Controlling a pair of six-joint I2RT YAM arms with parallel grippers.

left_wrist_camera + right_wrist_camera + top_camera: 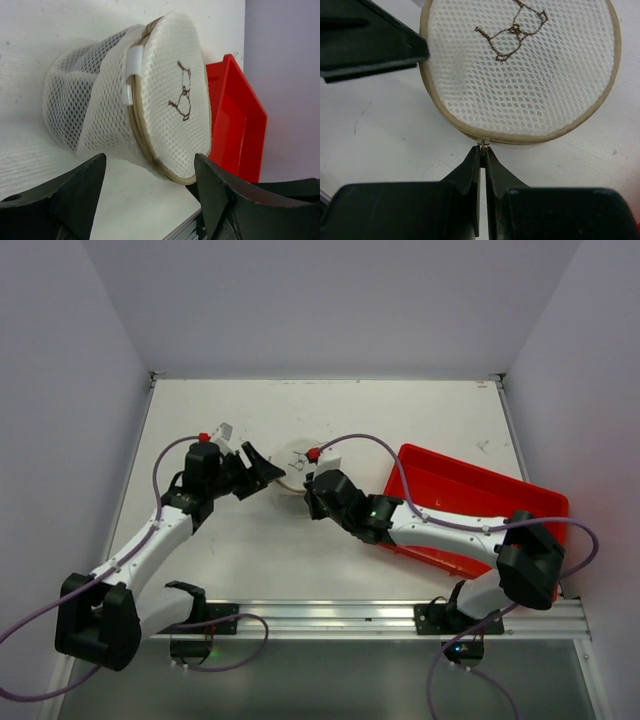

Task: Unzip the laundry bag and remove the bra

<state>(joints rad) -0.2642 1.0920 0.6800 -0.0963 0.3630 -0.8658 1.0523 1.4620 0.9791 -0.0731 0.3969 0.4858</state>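
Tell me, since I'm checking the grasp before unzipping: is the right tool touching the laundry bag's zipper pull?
Touching. The right wrist view shows the right tool pinched shut on the zipper pull at the laundry bag rim.

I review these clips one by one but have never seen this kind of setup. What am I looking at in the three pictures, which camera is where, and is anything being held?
Two robot arms are bolted at the near edge of a white table. The overhead picture looks down from above and behind them; the other two come from cameras on each wrist, with that arm's own fingers at the bottom.

Between the arms sits the laundry bag, a small round white mesh case with a brown stitched drawing and a tan zipper. A red tray lies to the right.

The right end effector is shut, its tips pinched on the zipper pull at the bag's rim. The left end effector is open, its fingers apart in front of the bag. The zipper looks closed; no bra can be made out.
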